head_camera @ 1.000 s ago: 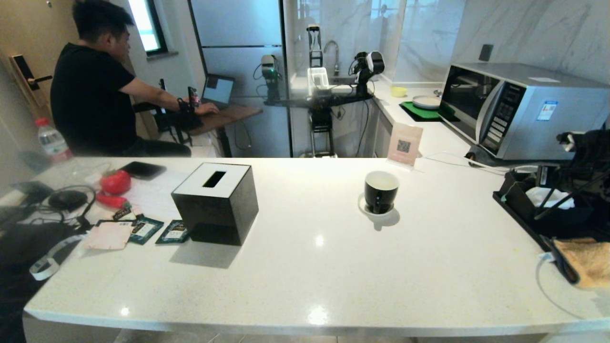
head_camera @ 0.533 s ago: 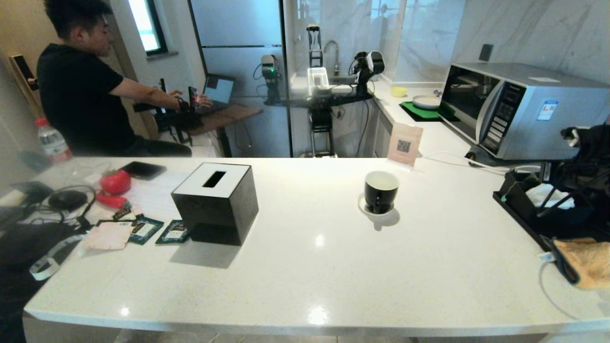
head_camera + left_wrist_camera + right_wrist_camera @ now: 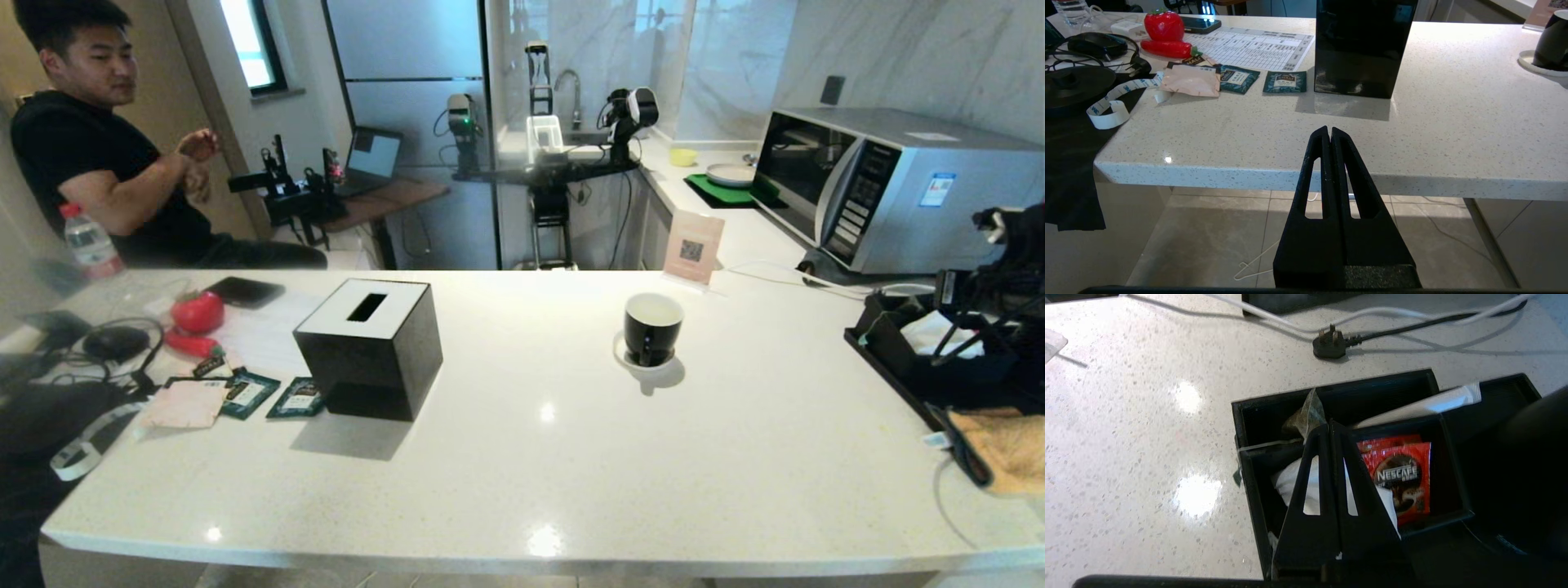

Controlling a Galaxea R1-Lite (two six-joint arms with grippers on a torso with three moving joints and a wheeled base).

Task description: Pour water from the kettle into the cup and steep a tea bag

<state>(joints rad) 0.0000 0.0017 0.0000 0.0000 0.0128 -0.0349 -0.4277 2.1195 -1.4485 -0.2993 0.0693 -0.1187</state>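
A white speckled countertop (image 3: 522, 457) fills the view. The cup (image 3: 652, 327) — a glossy black mug with a white inside — stands upright on its small white saucer (image 3: 629, 357) toward the far edge, right of centre, well apart from both grippers. The right gripper (image 3: 1329, 425) hangs over a black compartment tray (image 3: 1245, 416) near the right edge of the countertop, its two fingers pressed together. At their tips is the tea bag (image 3: 1306, 415), a pale translucent pouch standing up in a corner compartment; whether the tips pinch it cannot be told. Its thin white string (image 3: 1261, 446) runs over the tray's divider to a grey-green tag (image 3: 1237, 476) hanging outside the wall. The neighbouring compartment holds red coffee sachets (image 3: 1401, 473) and white tissue (image 3: 1290, 482). The left gripper (image 3: 1329, 130) is parked below and in front of the near edge, fingers closed and empty. A black cube tissue box (image 3: 369, 347) sits left of centre, with dark green sachets (image 3: 299, 398) just beside it. A person (image 3: 90, 163) in a black shirt sits beyond the far left corner.
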